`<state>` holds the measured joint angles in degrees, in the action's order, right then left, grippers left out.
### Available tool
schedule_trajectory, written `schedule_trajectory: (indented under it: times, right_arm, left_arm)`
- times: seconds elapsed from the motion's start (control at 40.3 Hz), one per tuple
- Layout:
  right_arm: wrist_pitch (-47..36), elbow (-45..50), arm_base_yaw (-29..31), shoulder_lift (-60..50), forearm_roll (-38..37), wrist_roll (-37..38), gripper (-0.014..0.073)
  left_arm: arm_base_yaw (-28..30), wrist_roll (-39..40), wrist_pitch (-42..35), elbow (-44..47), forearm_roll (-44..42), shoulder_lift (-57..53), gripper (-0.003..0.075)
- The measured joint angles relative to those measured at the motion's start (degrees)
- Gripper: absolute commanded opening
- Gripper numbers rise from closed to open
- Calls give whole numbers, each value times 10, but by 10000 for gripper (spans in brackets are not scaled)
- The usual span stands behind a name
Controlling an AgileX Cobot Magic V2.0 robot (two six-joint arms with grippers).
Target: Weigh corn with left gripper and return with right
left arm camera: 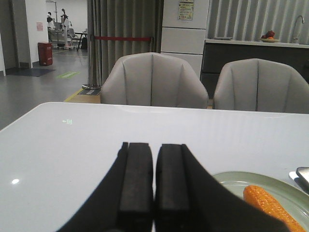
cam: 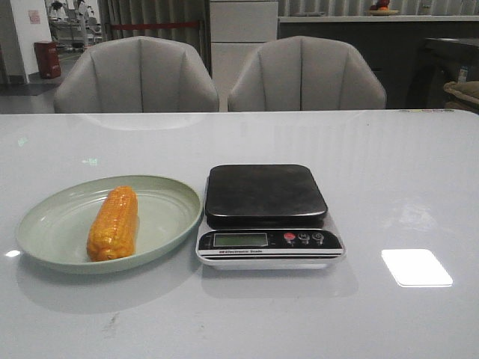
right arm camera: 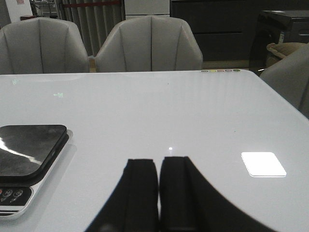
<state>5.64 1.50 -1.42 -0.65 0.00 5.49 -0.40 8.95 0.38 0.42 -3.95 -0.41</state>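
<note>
The orange-yellow corn point(cam: 114, 223) lies lengthwise on a pale green plate point(cam: 52, 228) at the front left of the white table. A kitchen scale point(cam: 266, 213) with a bare black platform stands just right of the plate. Neither gripper shows in the front view. My left gripper point(left arm camera: 154, 147) is part open and empty, low over the table to the left of the plate point(left arm camera: 231, 178); the corn's end point(left arm camera: 268, 207) shows beside it. My right gripper point(right arm camera: 159, 162) is part open and empty, over bare table to the right of the scale point(right arm camera: 26, 150).
Two grey chairs point(cam: 138, 75) point(cam: 305, 73) stand behind the table's far edge. A bright light reflection point(cam: 416, 267) lies on the table at the front right.
</note>
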Motion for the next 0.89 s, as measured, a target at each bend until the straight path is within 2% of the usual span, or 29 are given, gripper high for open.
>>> schedule_trajectory:
  times: [0.769, 0.893]
  right_arm:
    - [0, 0, 0, 0, 0, 0, 192]
    - [0, 0, 0, 0, 0, -1, 192]
  left_arm:
    - [0, 0, 0, 0, 0, 0, 114]
    - [0, 0, -20, 0, 0, 0, 114]
